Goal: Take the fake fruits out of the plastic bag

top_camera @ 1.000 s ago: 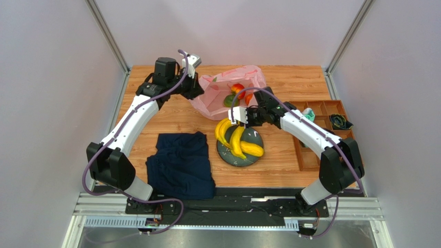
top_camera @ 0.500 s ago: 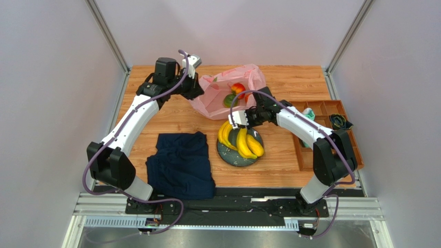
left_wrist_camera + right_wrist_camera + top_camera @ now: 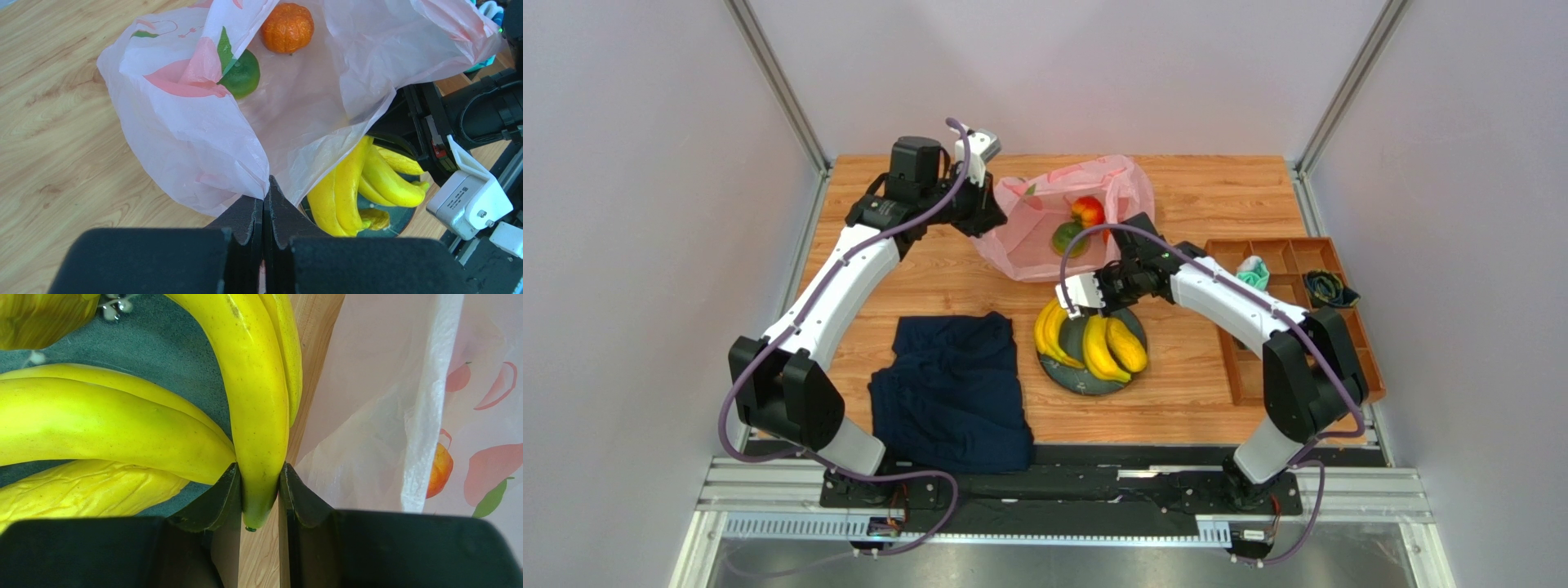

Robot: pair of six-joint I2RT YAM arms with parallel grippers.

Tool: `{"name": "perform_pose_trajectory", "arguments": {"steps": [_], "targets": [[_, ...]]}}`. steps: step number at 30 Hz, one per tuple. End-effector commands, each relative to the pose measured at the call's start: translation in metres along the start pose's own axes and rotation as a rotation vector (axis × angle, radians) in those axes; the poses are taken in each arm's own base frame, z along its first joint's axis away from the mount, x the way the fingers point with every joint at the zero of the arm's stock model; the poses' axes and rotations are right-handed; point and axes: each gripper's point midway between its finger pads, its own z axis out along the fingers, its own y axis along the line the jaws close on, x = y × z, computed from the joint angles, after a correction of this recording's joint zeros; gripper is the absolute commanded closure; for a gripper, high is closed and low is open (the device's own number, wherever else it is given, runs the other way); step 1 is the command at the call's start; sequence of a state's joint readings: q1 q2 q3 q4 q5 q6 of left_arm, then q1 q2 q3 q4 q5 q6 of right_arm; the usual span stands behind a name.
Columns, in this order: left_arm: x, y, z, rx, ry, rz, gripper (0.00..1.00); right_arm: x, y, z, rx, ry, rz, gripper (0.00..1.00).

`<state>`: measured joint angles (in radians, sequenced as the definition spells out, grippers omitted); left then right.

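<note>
The pink plastic bag [image 3: 1038, 239] lies at the back middle of the table, mouth open. A red fruit [image 3: 1087, 208] and a green one [image 3: 1066, 237] lie inside it. The left wrist view shows an orange fruit [image 3: 287, 27] and the green one [image 3: 240, 73] in the bag [image 3: 184, 141]. My left gripper [image 3: 265, 190] is shut on the bag's edge. My right gripper [image 3: 258, 490] is shut on the tip of one banana of the yellow bunch [image 3: 251, 404], which lies on the dark grey plate [image 3: 159, 355] beside a long wrinkled yellow piece [image 3: 80, 490]. The bunch [image 3: 1081, 343] sits just in front of the bag.
A folded navy cloth [image 3: 952, 390] lies left of the plate [image 3: 1081, 382]. A wooden compartment tray [image 3: 1271, 368] with small items stands at the right edge. Grey walls enclose the table.
My right gripper has moved down a little with the banana bunch, which lies on the plate. The left arm and the bag have stayed put.
</note>
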<state>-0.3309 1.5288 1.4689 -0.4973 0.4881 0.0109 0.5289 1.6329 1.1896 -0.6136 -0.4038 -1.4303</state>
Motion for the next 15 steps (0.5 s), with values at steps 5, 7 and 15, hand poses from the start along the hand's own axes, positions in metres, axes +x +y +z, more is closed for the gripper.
{"name": "perform_pose_trajectory", "arguments": {"steps": [5,7,15], "targets": [[-0.007,-0.003,-0.007,0.008,-0.034,0.031,1.0,-0.003,0.026,0.005,-0.092,0.019,0.032,0.77],[-0.005,-0.004,-0.008,0.009,-0.033,0.029,1.0,-0.001,0.028,0.007,-0.073,0.024,0.026,0.56],[-0.003,-0.006,-0.008,0.019,-0.032,0.02,1.0,-0.01,-0.001,-0.005,0.091,0.025,0.095,0.13]]}}
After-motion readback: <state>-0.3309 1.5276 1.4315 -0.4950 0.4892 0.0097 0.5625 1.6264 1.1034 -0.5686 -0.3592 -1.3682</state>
